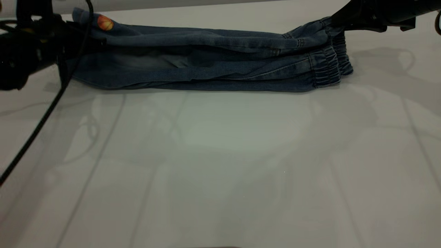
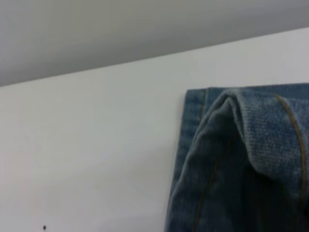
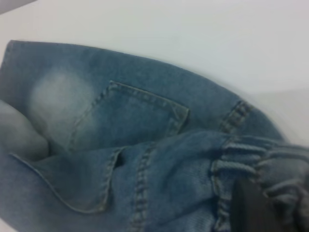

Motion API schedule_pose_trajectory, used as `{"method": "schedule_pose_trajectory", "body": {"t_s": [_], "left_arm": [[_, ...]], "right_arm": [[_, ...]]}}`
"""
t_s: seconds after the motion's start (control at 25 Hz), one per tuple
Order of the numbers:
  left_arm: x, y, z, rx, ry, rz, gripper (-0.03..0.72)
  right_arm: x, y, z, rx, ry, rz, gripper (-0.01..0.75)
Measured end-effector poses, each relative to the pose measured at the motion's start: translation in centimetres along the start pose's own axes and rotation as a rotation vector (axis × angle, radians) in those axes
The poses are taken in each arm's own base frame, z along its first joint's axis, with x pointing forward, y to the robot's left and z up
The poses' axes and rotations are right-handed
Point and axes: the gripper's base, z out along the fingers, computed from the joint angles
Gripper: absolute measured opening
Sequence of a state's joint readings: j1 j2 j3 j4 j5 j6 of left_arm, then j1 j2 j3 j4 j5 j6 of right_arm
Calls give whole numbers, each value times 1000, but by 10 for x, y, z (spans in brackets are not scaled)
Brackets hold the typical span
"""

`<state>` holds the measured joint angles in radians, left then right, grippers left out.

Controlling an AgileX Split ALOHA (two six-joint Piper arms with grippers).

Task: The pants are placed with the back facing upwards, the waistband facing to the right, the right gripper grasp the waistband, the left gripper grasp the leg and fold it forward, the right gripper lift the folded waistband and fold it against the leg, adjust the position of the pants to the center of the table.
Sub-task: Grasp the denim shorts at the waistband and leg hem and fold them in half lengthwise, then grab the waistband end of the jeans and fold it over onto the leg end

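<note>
Along the far edge of the table (image 1: 220, 165), the pants (image 1: 206, 62) are lying folded lengthwise into a long narrow bundle, running side to side, with the elastic waistband (image 1: 330, 65) pointing toward the table's right edge and the leg (image 1: 103, 27) ends toward the left edge. Orange basketball print (image 1: 105, 22) is showing on the upper layer near the far-left end. Right tool (image 1: 339, 22) is sitting at the far-right end of the bundle, pinching the top layer of the waistband and holding it slightly raised off the lower layers; right wrist view is showing a dark fingertip (image 3: 251, 208) pressed into the gathered elastic, with a back patch pocket (image 3: 130, 121) and tan stitching just beside it. Left tool (image 1: 74, 38) is sitting at the far-left end, touching the leg fabric, which is lifting a bit there; its black cable (image 1: 38, 127) is trailing down toward the near-left corner. Left wrist view is showing only a bunched, raised fold of denim hem over the white table, fingers not visible, so cannot tell whether that tool is wide, narrow or holding cloth.
</note>
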<state>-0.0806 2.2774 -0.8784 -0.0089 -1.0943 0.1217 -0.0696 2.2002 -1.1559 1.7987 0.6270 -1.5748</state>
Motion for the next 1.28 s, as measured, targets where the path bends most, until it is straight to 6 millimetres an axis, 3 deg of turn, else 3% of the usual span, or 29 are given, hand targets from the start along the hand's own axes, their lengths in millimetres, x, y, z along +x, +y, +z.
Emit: {"method": "schedule_pose_trajectory", "body": {"t_s": [0.12, 0.32, 0.44, 0.68, 0.88, 1.04, 1.28], "left_arm": [[3, 0, 0, -1, 8, 0, 160], [0, 0, 7, 3, 44, 0, 351], [-11, 2, 17, -4, 95, -10, 440], [-53, 6, 32, 39, 379, -18, 488], [-92, 7, 29, 90, 677, -18, 489], [-103, -5, 22, 154, 880, 19, 489], [-112, -39, 20, 263, 879, 157, 489]], "right_arm": [[0, -1, 0, 9, 0, -2, 218], [-3, -1, 0, 11, -8, -3, 535], [-6, 0, 0, 11, -15, 15, 661], [-7, 5, -2, -14, -6, 31, 675], [-3, 2, -6, -4, 67, 66, 630], [4, -5, -10, 30, 150, 84, 594], [4, -15, -12, 127, 156, 56, 591]]}}
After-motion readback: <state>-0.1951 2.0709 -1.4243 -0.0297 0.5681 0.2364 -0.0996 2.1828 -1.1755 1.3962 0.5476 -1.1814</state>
